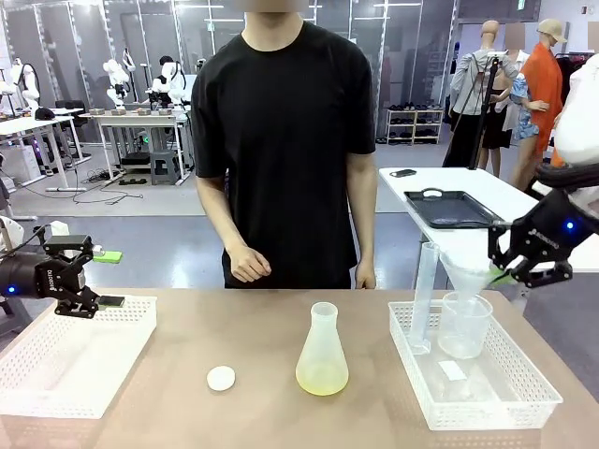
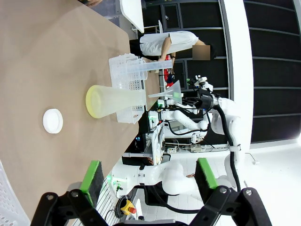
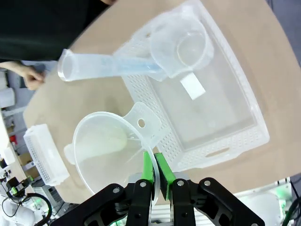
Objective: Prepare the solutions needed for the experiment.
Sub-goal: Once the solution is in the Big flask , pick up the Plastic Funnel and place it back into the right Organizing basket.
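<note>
The solutions are a shallow layer of pale yellow liquid [image 1: 322, 378] in the bottom of a translucent conical flask [image 1: 323, 341] that stands mid-table; the flask [image 2: 117, 100] also appears in the left wrist view. A clear plastic funnel [image 1: 465, 271] hangs above the right basket, with my right gripper [image 1: 506, 273] shut on its rim. In the right wrist view the funnel [image 3: 106, 150] is pinched at its edge between the green pads of my right gripper [image 3: 154, 172]. My left gripper [image 1: 96, 279] hovers open and empty over the left basket, and its pads [image 2: 92, 175] stand wide apart.
The right white basket [image 1: 524, 374] holds a tall graduated cylinder [image 1: 423, 297] and a beaker [image 1: 464, 325]. An empty white basket [image 1: 37, 388] sits at the left. A white stopper disc [image 1: 221, 378] lies left of the flask. A person stands at the far edge with both hands [image 1: 249, 265] low.
</note>
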You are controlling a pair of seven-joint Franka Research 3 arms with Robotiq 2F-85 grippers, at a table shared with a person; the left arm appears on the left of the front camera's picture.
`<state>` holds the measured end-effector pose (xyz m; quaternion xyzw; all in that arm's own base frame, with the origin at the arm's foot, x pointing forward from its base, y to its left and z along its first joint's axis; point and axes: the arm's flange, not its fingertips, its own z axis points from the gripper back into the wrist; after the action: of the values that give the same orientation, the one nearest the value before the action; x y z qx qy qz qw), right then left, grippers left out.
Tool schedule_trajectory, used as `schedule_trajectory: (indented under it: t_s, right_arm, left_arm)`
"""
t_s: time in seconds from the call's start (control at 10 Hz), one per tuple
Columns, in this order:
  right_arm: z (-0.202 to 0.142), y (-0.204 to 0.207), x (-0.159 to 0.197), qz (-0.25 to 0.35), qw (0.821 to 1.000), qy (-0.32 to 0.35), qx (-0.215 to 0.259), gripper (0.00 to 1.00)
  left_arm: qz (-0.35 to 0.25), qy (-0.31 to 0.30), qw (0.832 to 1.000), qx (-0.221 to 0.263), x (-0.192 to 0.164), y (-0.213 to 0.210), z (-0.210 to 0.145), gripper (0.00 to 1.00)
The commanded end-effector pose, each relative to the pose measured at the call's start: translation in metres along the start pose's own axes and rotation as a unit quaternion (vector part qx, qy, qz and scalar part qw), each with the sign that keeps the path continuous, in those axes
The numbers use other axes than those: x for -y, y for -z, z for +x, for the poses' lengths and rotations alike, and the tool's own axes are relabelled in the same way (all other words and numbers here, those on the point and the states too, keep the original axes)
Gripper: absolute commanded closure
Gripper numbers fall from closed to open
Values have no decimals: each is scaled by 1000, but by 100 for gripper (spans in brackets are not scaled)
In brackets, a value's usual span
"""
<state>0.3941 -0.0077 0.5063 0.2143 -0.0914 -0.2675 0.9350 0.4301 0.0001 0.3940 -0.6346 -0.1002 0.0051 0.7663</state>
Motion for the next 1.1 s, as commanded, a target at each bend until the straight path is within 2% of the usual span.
schedule_trajectory:
  t_s: [0.0,0.6,0.9,1.0]
  right_arm:
    - [5,5,4,-33,998,34,-34,95]
    - [12,57,3,-137,985,43,-92,95]
    - [13,73,2,-150,983,45,-94,95]
    - [17,77,1,-149,984,48,-87,86]
  left_arm:
    - [-16,9,1000,6,2,1,2,0]
    - [-16,9,1000,6,2,1,2,0]
    - [-16,9,1000,6,2,1,2,0]
    - [-16,9,1000,6,2,1,2,0]
